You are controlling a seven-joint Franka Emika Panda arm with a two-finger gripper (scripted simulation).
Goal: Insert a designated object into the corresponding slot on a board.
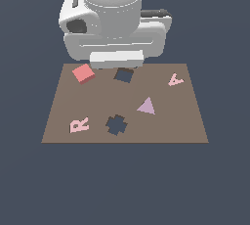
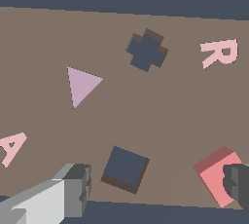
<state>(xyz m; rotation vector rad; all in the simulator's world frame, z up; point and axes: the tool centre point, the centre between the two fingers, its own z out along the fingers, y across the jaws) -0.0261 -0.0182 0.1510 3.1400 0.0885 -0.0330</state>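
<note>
Exterior view shows the brown board (image 1: 161, 131) flat beneath the arm, its square slot (image 1: 124, 75) near the far edge. The red block (image 1: 83, 73) lies on the board just left of that slot. The gripper (image 2: 158, 189) hangs open above both, fingers (image 2: 78, 189) holding nothing.

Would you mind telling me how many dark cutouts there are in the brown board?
2. A square cutout lies near the board's far edge, beside the red block; a cross-shaped cutout lies near the front edge, beside the letter R. The arm might hide part of the far edge.
</note>
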